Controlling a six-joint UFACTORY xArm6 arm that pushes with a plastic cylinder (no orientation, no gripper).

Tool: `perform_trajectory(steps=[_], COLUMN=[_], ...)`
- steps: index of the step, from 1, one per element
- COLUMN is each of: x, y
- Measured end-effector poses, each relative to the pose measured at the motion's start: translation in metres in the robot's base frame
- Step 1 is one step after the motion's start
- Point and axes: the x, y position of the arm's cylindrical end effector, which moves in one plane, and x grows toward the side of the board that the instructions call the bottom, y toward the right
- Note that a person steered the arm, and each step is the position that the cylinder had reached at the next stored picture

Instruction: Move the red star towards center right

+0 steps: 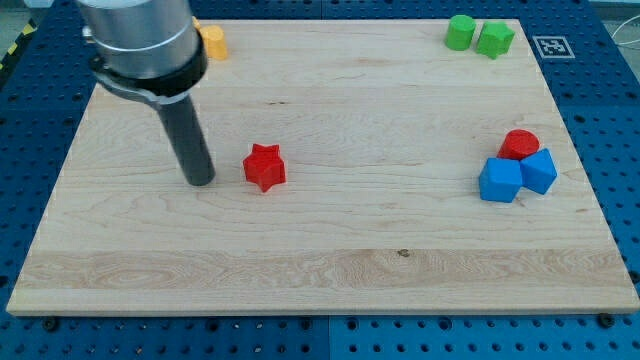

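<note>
Wooden worktop (330, 260), pale, on blue pegboard.
Far right, mid-height: red cylinder (519, 143), blue cube (500, 181) and second blue block (539, 171), clustered and touching.
Top right: two green blocks (460, 31) (494, 39), side by side.
Top left: yellow block (212, 42), partly hidden behind arm.
Left of centre: red star (265, 166).
My tip (201, 182): bare rod, no hand to spread or press; just left of star, narrow gap.

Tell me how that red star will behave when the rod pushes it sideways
The red star looks squat and flat-bottomed, so it should slide, not roll or tip. Its points may make it spin if hit off-centre. My tip sits just to its left in the view.
</note>
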Motion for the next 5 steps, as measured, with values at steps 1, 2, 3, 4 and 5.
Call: perform_trajectory(steps=[1,2,3,4,5], x=[0.000,-0.004,-0.012,-0.029,-0.045], y=[0.036,0.076,0.119,0.161,0.199])
